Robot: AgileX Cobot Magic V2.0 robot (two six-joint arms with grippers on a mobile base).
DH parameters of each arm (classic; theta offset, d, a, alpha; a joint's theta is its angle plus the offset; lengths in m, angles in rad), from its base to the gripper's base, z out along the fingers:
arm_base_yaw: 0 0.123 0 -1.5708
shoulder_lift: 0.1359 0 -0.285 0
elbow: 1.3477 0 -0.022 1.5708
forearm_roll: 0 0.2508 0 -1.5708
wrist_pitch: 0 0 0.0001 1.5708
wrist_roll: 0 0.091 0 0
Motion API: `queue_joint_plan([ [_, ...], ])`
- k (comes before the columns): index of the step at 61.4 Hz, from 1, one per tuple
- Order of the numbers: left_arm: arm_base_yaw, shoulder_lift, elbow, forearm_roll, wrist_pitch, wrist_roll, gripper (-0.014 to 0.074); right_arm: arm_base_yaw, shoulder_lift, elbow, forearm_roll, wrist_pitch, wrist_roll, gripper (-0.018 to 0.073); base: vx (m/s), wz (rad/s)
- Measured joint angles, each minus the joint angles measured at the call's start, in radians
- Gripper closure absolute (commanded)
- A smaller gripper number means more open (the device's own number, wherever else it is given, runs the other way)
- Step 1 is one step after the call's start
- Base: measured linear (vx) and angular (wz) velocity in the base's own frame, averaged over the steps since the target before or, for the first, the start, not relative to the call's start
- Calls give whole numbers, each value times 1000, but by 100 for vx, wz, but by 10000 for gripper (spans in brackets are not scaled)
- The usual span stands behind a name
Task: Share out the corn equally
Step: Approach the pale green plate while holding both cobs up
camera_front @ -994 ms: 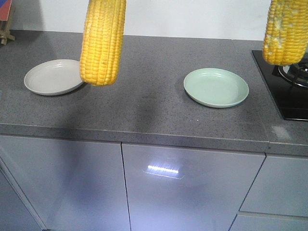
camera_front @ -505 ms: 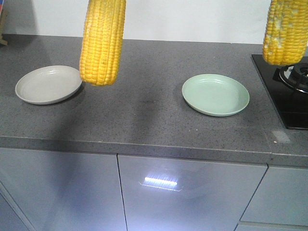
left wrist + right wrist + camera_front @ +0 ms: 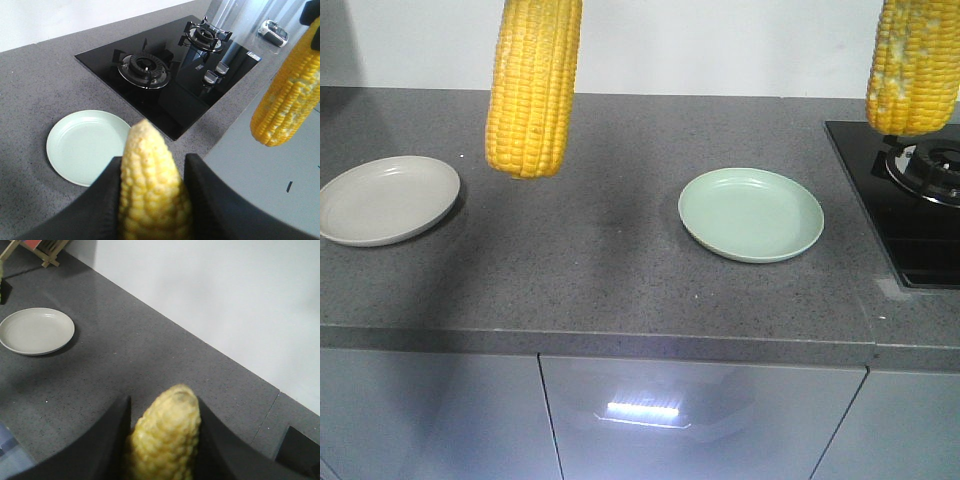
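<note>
1. Tools. The left gripper [image 3: 150, 167] is clamped on the left cob [image 3: 533, 90], with a dark finger pressing each flank and the pointed tip sticking out past them. The right gripper [image 3: 164, 410] is clamped the same way on the right cob [image 3: 912, 70], the one with whitish patches.

2. Position ref. green plate [image 3: 750, 213]. The left cob hangs vertical above the counter [image 3: 590, 260], to the left of the green plate and between it and the beige plate [image 3: 385, 200]. The right cob hangs to the right of the green plate, in front of the hob [image 3: 910, 225]. Neither cob touches anything below it.

3. Progress, my est. Both plates are bare, so 0 cobs are delivered. Pick-up is done for these two. Placement is left to do, one cob per plate as I read the task. I see only two cobs, and no others are in view.

4. Limits. In the front view the top edge cuts off both cobs and hides the grippers entirely. The beige plate and the hob run off the frame edges. In the right wrist view the cob is blurred, so I can't confirm grip depth.
</note>
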Motion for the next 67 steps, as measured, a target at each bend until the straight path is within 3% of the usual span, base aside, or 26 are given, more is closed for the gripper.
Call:
queue_joint_plan([
  [67, 0, 0, 0, 0, 0, 0, 604, 0, 0, 0, 0, 0, 0, 564, 7, -2],
])
